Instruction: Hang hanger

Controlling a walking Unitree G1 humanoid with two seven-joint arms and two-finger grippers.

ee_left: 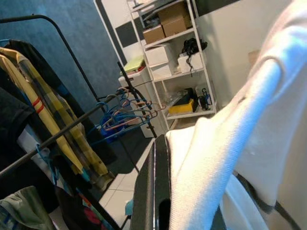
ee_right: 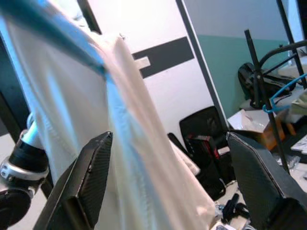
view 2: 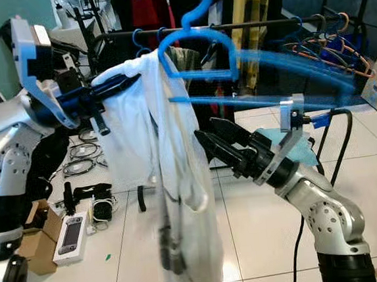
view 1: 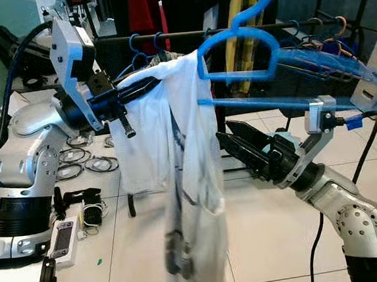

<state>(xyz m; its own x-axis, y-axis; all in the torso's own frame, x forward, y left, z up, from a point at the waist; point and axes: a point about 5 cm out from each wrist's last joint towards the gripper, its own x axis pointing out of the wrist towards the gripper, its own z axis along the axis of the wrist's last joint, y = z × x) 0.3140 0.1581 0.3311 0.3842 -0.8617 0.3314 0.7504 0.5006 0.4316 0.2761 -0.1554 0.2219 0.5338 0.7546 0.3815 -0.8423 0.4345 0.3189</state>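
Blue hanger [view 1: 246, 47] with white garment [view 1: 185, 174] draped over clamped left pincer [view 1: 145, 86], right pincer [view 1: 231, 140] open just beside garment

A white garment [view 1: 191, 167] hangs on a blue hanger [view 1: 246, 50], beside a black rail [view 1: 186, 33] and black-fingered tools.

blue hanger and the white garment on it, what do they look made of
Blue hanger: likely moulded plastic, judging by its uniform colour and thin smooth bars. White garment: soft fabric, matte, draping in limp folds; the weave is too blurred to tell. The left gripper holds it up.
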